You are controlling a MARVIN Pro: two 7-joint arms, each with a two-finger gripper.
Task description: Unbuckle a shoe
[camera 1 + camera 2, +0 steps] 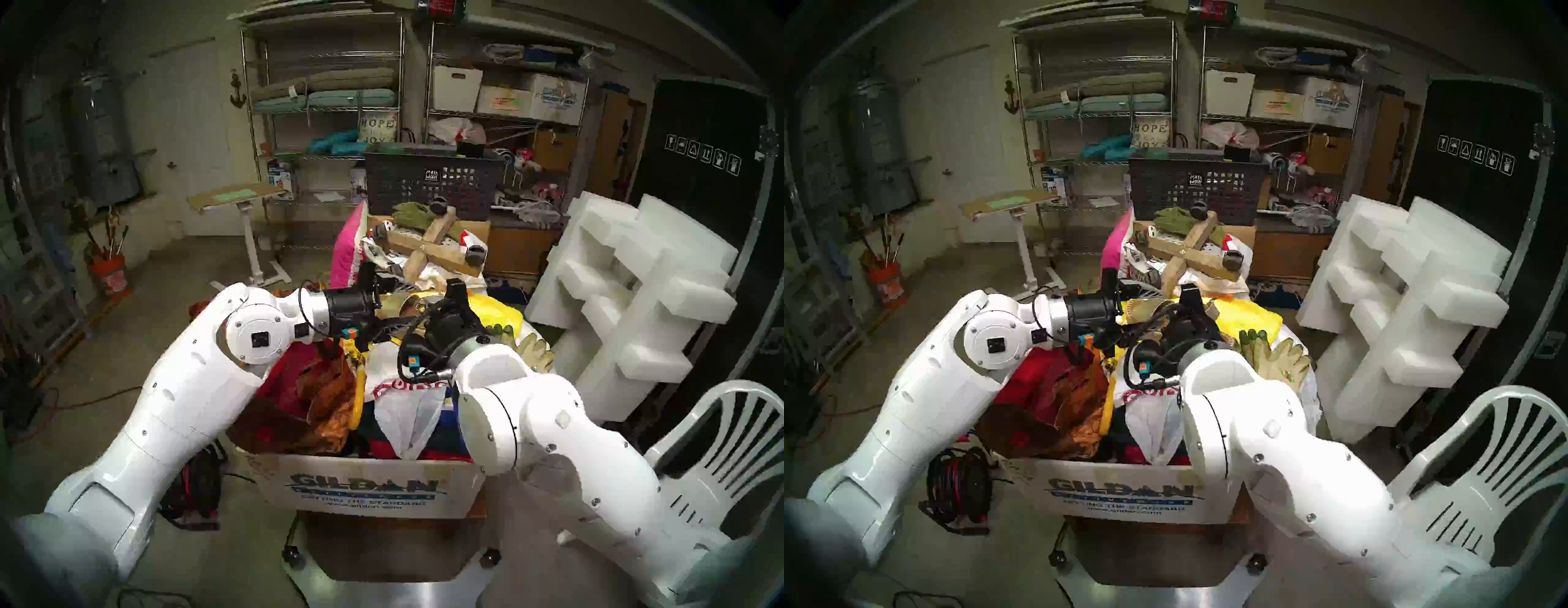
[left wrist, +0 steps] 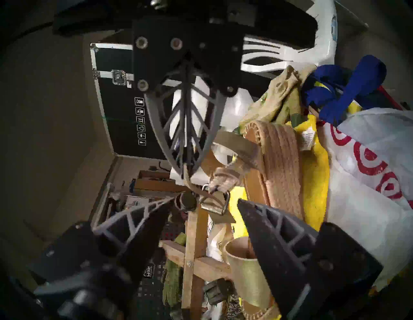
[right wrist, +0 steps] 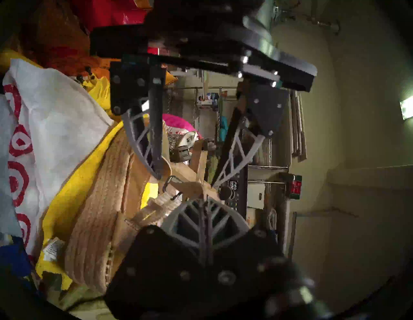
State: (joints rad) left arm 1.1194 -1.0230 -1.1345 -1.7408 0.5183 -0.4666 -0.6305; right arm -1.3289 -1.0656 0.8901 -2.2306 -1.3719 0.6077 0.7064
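Tan strap (image 2: 234,147) pinched in the right gripper (image 2: 186,169); left gripper (image 2: 205,205) fingers apart around the buckle (image 2: 215,201), which next needs its strap end worked free.

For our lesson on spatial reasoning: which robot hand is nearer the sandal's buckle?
Left. The left hand is open, its fingers flanking the buckle; the right hand pinches the strap just beside it.

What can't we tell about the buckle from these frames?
- Left wrist: buckle pin too small; whether it's through the strap, unclear.
- Head views: buckle hidden behind the right arm.
- Right wrist: right gripper tips cover their pinch on the strap; blurred gripper body hides the shoe's near end.
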